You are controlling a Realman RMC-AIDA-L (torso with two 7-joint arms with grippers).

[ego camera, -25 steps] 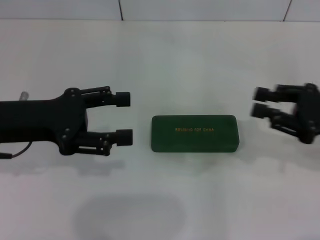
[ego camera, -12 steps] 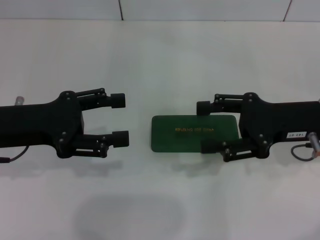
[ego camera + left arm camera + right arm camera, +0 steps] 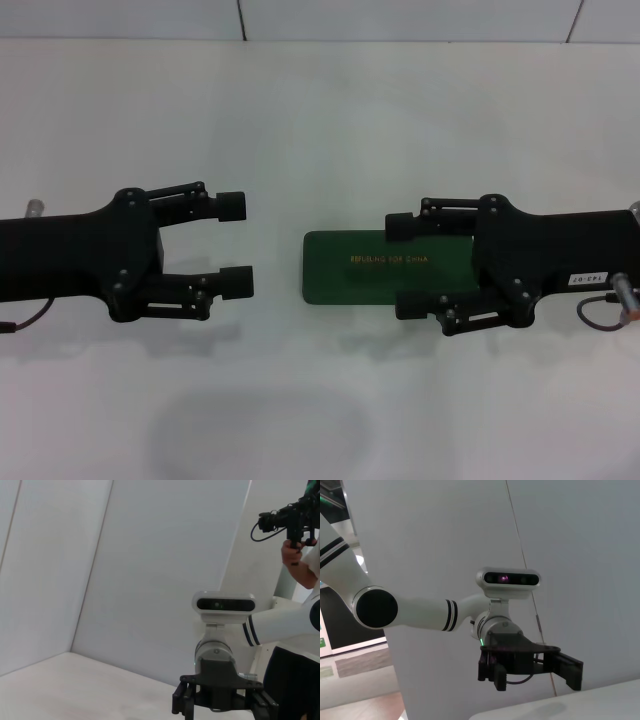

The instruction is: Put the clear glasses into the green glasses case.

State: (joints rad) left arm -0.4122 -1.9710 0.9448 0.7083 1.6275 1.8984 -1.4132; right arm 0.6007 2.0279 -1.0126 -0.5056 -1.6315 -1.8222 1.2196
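While lid shut, green glasses case below open right gripper fingers.

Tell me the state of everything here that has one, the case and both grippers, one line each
green glasses case: lid closed, lying flat on the table, gold lettering facing up.
right gripper: open, fingers high above the case's right part.
left gripper: open, empty, to the left of the case and apart from it.
clear glasses: not visible in any view.
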